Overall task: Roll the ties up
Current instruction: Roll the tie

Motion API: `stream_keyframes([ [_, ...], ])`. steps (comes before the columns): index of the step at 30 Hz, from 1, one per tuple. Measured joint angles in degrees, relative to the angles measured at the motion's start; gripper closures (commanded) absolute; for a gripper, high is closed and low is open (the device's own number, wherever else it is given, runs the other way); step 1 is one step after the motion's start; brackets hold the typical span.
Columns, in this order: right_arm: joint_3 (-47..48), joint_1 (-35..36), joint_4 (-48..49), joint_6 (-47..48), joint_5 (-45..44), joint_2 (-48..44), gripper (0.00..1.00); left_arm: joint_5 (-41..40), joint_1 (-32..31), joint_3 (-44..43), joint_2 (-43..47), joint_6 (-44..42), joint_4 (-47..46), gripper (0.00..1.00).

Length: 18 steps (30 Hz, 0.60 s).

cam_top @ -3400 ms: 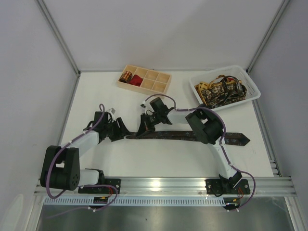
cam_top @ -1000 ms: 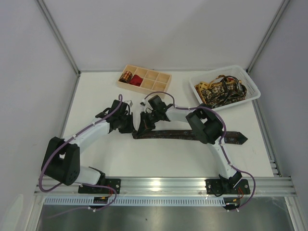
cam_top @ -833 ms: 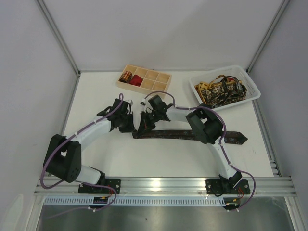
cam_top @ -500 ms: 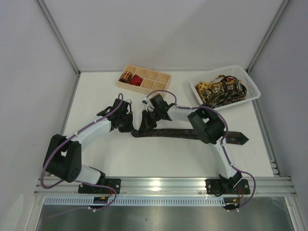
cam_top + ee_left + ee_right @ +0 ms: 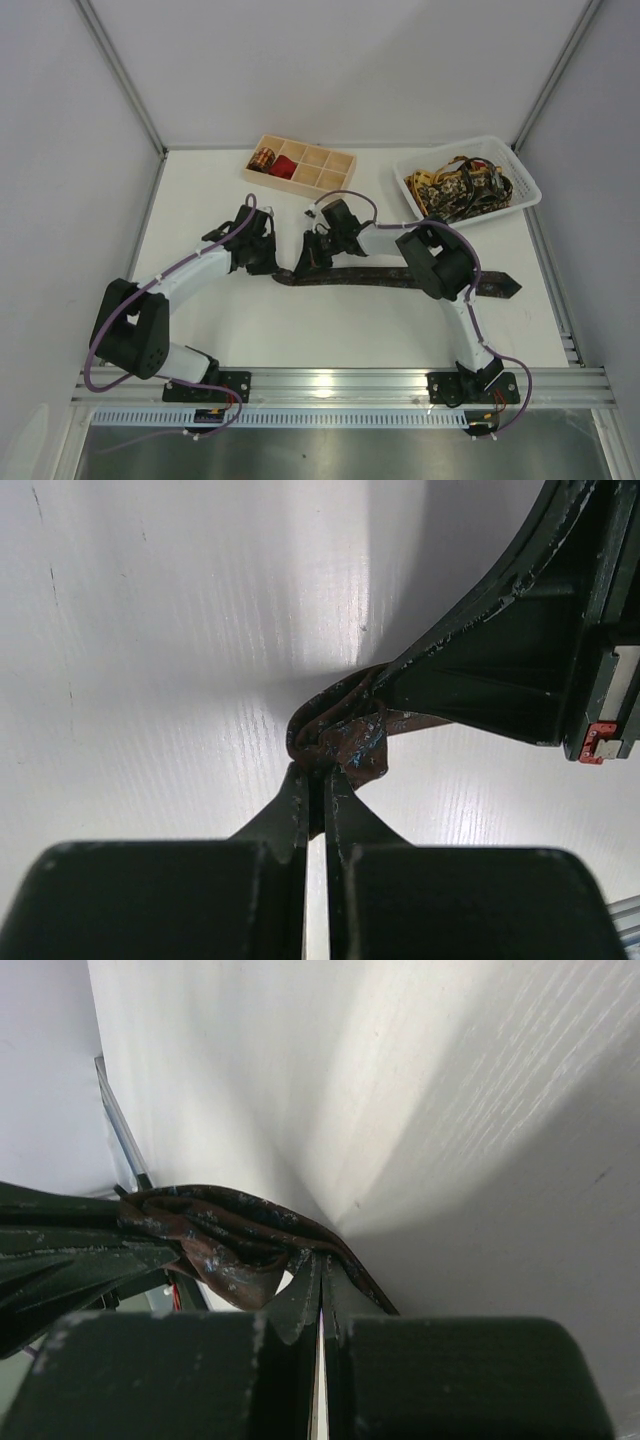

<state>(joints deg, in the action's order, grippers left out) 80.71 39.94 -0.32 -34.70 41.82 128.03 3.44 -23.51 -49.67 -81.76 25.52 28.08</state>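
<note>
A dark brown tie [image 5: 360, 277] lies flat across the table, its pointed end [image 5: 505, 287] at the right. Its left end is folded over into a small loose roll. My left gripper [image 5: 277, 269] is shut on that roll from the left. My right gripper [image 5: 300, 267] is shut on it from the right, close beside the left one. The left wrist view has the bunched brown fabric [image 5: 338, 742] pinched at my left gripper [image 5: 315, 776]. In the right wrist view the fold [image 5: 225, 1243] hangs left of my right gripper [image 5: 321, 1266], whose tips clamp its edge.
A pale wooden tray [image 5: 325, 160] stands at the back, with a gold-and-black coil [image 5: 262, 158] and a red coil [image 5: 284, 167] in its left compartments. A white basket [image 5: 528, 190] at the back right holds a heap of gold-and-black ties [image 5: 460, 187]. The right arm's elbow [image 5: 440, 265] crosses over the tie.
The left gripper has moved right with the tie's left end, which has folded into a roll. Over the last second the right gripper and the tie have shifted slightly right.
</note>
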Motion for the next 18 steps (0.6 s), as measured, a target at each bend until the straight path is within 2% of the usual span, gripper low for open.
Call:
stream_keyframes([
  [18, -2.4, 0.4, 0.1, -1.2, -0.8, -2.1, 1.00, -1.6, -0.1, -0.4, -0.9, 0.0, 0.5, 1.00],
])
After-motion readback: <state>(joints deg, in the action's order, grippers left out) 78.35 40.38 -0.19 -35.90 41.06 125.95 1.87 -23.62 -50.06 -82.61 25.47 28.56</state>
